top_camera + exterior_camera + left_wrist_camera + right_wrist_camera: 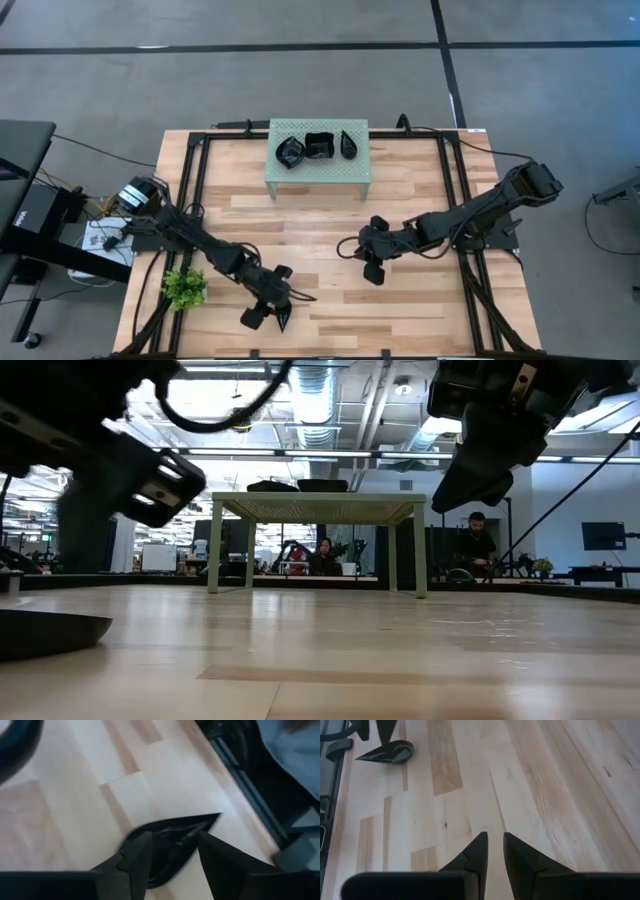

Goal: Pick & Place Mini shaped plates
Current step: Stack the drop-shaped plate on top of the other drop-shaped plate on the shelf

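Black glossy teardrop plate (172,845) near the desk's (330,215) front edge.
Left hand (268,310) straddles it, fingers closing; right hand (372,252) hovers nearly clenched, empty.

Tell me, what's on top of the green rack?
Three small black plates sit in a row on the mint-green rack. The top hides most of the table beneath it from above; the low view shows nothing underneath.

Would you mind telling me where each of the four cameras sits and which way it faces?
High: overhead, straight down; both arms, rack.
Low: table height, level toward the rack; both arms hang in.
Left wrist: down past the open left gripper onto a teardrop plate.
Right wrist: past the right gripper over bare table.
Shared: that plate shows in both wrist views.
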`<state>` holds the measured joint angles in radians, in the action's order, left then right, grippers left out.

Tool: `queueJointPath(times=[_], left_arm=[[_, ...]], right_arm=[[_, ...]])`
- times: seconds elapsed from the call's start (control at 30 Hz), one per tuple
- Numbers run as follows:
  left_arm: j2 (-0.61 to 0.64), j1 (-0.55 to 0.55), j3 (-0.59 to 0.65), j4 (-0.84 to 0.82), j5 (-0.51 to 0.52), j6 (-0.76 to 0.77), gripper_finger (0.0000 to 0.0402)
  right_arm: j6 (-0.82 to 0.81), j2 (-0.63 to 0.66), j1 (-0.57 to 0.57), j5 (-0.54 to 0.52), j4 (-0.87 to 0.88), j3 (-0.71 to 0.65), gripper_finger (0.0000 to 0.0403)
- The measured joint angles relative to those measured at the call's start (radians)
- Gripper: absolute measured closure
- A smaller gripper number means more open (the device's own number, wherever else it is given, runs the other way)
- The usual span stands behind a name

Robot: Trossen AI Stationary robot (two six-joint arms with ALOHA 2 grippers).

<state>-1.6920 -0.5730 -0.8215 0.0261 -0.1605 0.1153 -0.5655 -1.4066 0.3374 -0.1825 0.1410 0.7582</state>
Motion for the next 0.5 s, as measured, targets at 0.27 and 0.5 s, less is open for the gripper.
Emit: queueJointPath(times=[0.27,0.5], left_arm=[[-0.027,-0.090,0.002,-0.003,0.028,0.018,0.0267],[-0.039,-0.106,0.004,0.006,0.188,-0.089,0.0279]], right_arm=[[0.000,0.001,0.000,0.002,0.000,0.001,0.0347],[0.000,0.000,0.005,0.002,-0.008,0.001,0.0347]])
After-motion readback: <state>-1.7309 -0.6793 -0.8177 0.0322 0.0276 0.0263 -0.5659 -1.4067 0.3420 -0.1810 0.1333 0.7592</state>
